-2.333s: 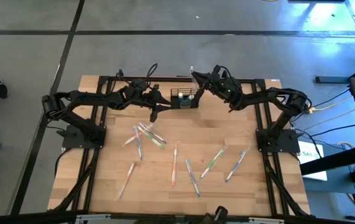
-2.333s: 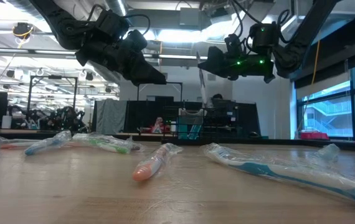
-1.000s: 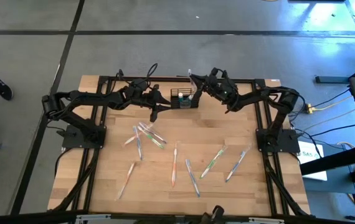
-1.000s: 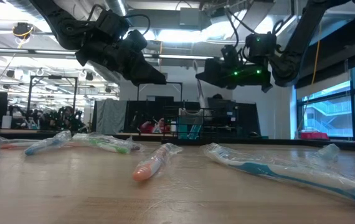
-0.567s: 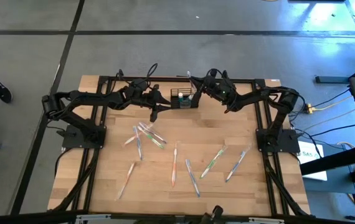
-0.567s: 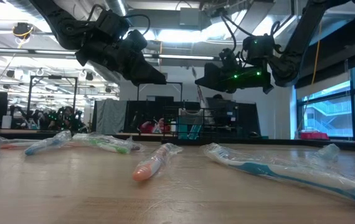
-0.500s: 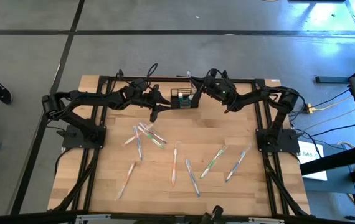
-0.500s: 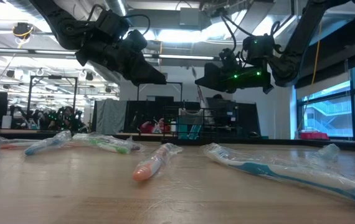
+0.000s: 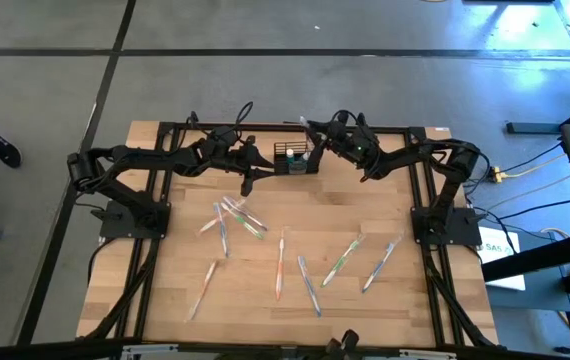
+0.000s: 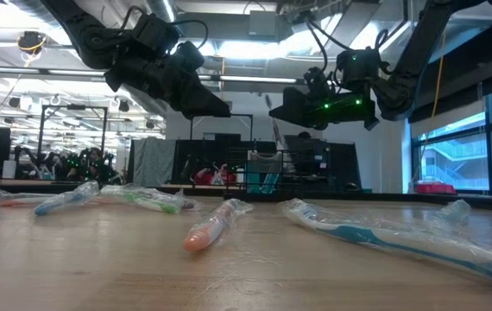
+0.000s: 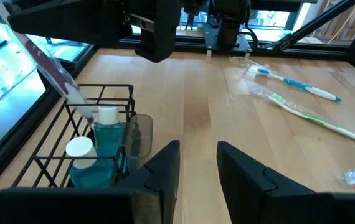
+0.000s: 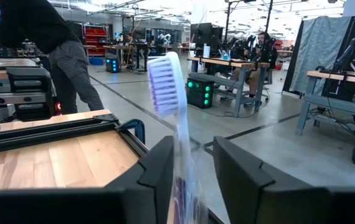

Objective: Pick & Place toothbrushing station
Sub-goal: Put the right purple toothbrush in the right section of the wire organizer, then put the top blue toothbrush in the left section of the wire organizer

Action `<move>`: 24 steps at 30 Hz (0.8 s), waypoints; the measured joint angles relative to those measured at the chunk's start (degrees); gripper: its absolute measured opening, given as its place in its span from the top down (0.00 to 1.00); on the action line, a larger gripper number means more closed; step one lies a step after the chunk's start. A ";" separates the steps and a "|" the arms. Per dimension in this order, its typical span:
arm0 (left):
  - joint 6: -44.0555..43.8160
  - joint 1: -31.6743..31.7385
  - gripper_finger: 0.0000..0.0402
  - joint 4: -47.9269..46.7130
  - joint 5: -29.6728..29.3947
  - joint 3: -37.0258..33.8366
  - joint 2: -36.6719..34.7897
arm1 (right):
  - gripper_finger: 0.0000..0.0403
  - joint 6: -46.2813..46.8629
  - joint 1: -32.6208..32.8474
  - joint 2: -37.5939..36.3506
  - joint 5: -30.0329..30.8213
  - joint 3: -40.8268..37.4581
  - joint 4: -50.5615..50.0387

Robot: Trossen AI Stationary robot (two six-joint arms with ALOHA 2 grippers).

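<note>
High view: the right hand (image 9: 312, 141) is hovering over the caddy (image 9: 296, 160) at the counter's (image 9: 265, 320) upper centre, apparently having put something in; the left hand (image 9: 250, 172) is waiting just left of it.

Left wrist view: its fingers are standing apart, empty, beside the caddy (image 11: 96, 149) holding teal bottles (image 11: 103, 134).

Right wrist view: the hand has let go of a wrapped toothbrush (image 12: 172, 118) bristles-up, seemingly after handle-first insertion.

Two dark jointed arms, matte black housings, black cables looping along links. Green indicator lights glow on right arm's wrist. Dark blocky fingers, flat inner faces, squared tips.
</note>
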 joint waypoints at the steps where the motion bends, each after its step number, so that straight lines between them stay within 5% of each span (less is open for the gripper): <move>1: 0.00 0.00 0.75 0.00 0.00 0.00 0.00 | 0.70 0.00 0.00 0.00 0.00 0.00 0.00; 24: 0.00 0.00 0.75 -0.46 0.00 0.00 0.00 | 0.66 1.54 0.83 0.02 4.07 0.00 -2.57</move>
